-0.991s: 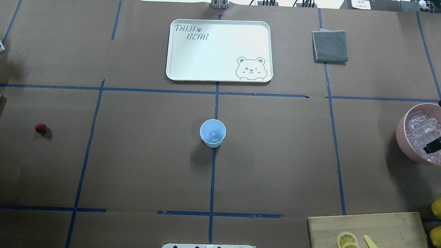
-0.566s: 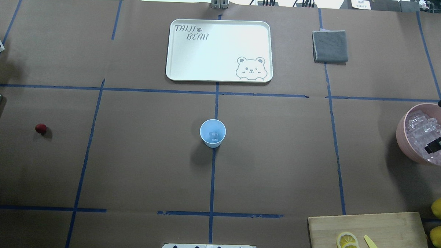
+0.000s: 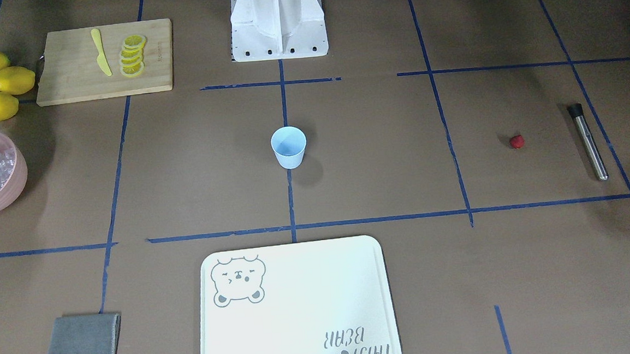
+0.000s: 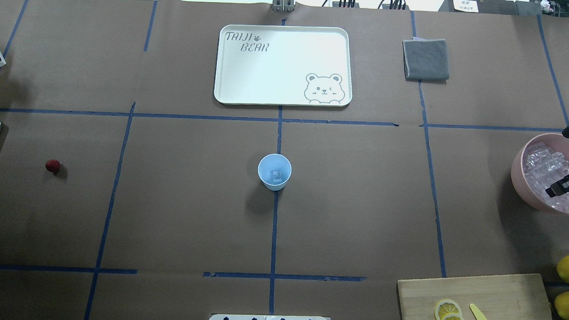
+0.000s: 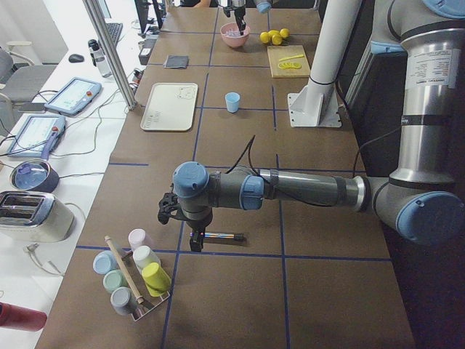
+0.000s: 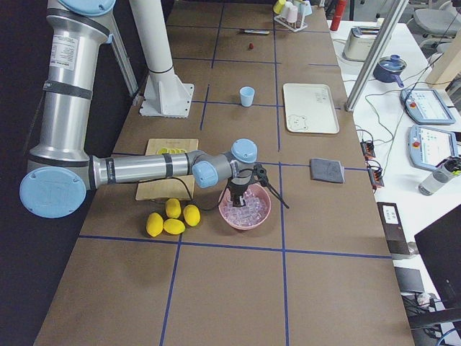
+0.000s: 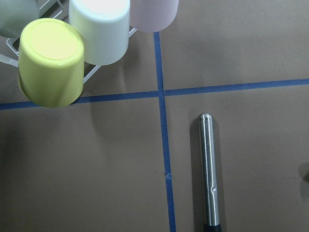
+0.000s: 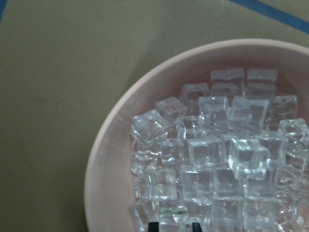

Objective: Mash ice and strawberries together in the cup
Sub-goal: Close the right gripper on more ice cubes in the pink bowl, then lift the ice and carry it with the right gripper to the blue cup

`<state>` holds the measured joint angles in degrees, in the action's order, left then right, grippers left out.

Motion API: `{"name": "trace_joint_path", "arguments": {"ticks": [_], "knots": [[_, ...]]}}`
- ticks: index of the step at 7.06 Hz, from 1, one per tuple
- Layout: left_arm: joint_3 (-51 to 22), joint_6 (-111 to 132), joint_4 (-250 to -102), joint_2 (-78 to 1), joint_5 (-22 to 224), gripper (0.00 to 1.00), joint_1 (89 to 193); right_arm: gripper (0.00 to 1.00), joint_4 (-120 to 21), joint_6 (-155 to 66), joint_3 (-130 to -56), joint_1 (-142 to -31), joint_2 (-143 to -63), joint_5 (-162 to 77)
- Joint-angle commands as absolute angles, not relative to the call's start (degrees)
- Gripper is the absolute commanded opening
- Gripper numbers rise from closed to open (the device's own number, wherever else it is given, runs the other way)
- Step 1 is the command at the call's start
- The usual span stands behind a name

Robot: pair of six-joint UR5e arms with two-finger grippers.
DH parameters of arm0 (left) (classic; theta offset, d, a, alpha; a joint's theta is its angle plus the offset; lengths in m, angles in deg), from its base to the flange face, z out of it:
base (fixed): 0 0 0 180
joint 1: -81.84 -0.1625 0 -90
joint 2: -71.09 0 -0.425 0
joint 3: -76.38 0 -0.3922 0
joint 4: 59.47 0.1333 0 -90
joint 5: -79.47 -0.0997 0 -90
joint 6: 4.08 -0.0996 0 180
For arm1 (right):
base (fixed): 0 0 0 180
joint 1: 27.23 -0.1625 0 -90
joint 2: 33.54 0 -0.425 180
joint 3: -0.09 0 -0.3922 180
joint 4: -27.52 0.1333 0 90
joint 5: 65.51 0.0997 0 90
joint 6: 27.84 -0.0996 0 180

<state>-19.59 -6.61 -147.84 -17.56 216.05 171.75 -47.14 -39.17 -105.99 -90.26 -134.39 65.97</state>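
Ice (image 8: 212,154): heaped in the pink bowl (image 8: 110,159) at the right edge of the overhead view; one more cube at the bottom of the cup (image 4: 274,171).
Cup: upright at the centre of the overhead view, well apart from the bowl, toward frame left of it.
Right gripper (image 8: 174,225): low over the bowl, two dark fingertips peeking in at the bottom edge of the wrist view and flanking one cube; pinched or merely straddled, impossible to tell.
Strawberry (image 4: 53,166): alone on the table at the left of the overhead view, well apart from the cup, not yet in it.
Left gripper (image 5: 195,243): hanging over a metal rod (image 7: 208,169); fingers outside its wrist view, so clenched or released cannot be told.
Rod axis: up and down the wrist frame, rounded tip uppermost, black end at the bottom edge.
Nearer arm: right for the ice, left for the berry and the rod.
Step in hand: probably fetching another cube for the cup; mashing not yet begun.
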Motion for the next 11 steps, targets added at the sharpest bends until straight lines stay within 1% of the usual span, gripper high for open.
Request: {"name": "trace_joint_path", "arguments": {"ticks": [1, 2, 3, 4, 5, 6, 7, 8, 9, 11], "knots": [[-19.42, -6.63, -147.80, -17.68, 216.05, 1.00, 171.75, 0.00, -52.33, -39.18, -113.07, -95.50, -134.44, 69.22], [-19.50, -6.63, -147.80, -17.68, 216.05, 1.00, 171.75, 0.00, -56.64, -39.44, -116.85, -96.39, -133.66, 69.23], [-19.42, -6.63, -147.80, -17.68, 216.05, 1.00, 171.75, 0.00, -61.55, -40.31, -119.24, -96.66, -129.30, 69.23], [-19.42, -6.63, -147.80, -17.68, 216.05, 1.00, 171.75, 0.00, -68.48, -41.97, -119.78, -96.41, -123.25, 69.40], [-19.16, -6.63, -147.89, -17.76, 216.05, 1.00, 171.66, 0.00, -75.59, -47.91, -119.79, -93.88, -114.84, 69.41], [-18.98, -6.63, -148.06, -17.76, 216.05, 1.00, 171.75, 0.00, -80.02, -55.88, -119.61, -88.89, -107.36, 68.97], [-18.89, -6.63, -148.15, -17.76, 216.05, 1.00, 171.66, 0.00, -80.67, -67.97, -118.83, -81.88, -101.36, 67.23], [-18.80, -6.63, -148.15, -17.76, 216.05, 1.00, 171.75, 0.00, -80.68, -78.10, -117.52, -74.94, -95.65, 61.47], [-18.72, -6.63, -148.06, -17.76, 216.05, 1.00, 171.66, 0.00, -80.59, -87.16, -114.46, -68.52, -90.81, 55.23], [-18.71, -5.13, -148.32, -17.68, 215.97, 1.00, 171.66, 0.00, -79.97, -93.20, -105.07, -61.98, -81.32, 50.09]]}}
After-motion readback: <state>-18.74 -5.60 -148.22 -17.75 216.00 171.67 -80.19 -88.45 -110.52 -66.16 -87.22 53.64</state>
